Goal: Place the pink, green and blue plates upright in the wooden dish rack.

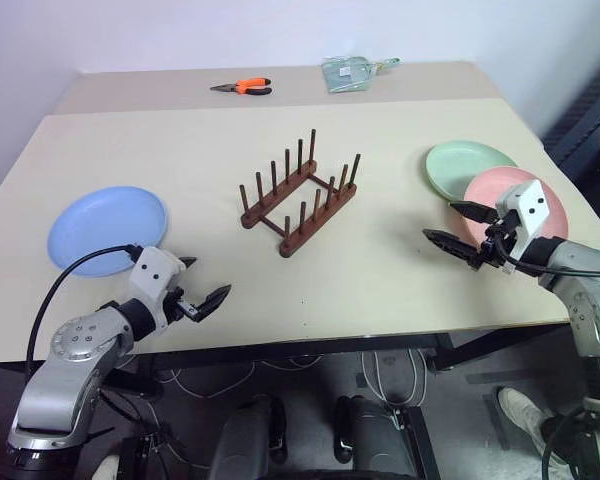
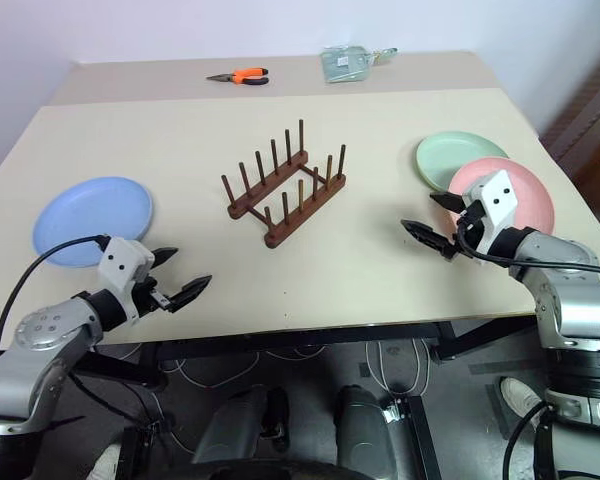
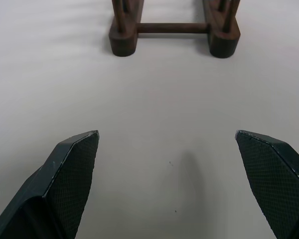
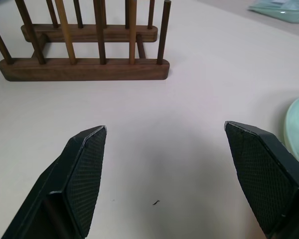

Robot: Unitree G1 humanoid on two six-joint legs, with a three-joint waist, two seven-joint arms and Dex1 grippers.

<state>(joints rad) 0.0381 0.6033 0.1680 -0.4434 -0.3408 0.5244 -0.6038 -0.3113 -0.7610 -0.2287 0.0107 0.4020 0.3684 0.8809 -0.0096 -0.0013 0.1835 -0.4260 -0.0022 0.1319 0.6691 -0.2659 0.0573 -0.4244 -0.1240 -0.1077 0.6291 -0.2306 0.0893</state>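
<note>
The wooden dish rack [image 1: 300, 195] stands with nothing between its pegs at the middle of the beige table. Flat on the table at the left lies the blue plate [image 1: 107, 230]. At the right, the pink plate [image 1: 515, 205] overlaps the near edge of the green plate [image 1: 467, 167]. My left gripper [image 1: 206, 279] hovers open near the table's front edge, just right of the blue plate, holding nothing. My right gripper [image 1: 440, 220] is open and free too, just left of the pink plate, pointing toward the rack [image 4: 84, 69]. The green plate's rim [image 4: 298, 129] shows beside one right finger [image 4: 261, 174].
Orange-handled pliers [image 1: 242, 87] and a pale green packet [image 1: 352, 72] lie on the far strip of the table. Bare tabletop [image 1: 380, 270] stretches between both grippers and the rack. The table's front edge [image 1: 310, 338] runs just under my hands.
</note>
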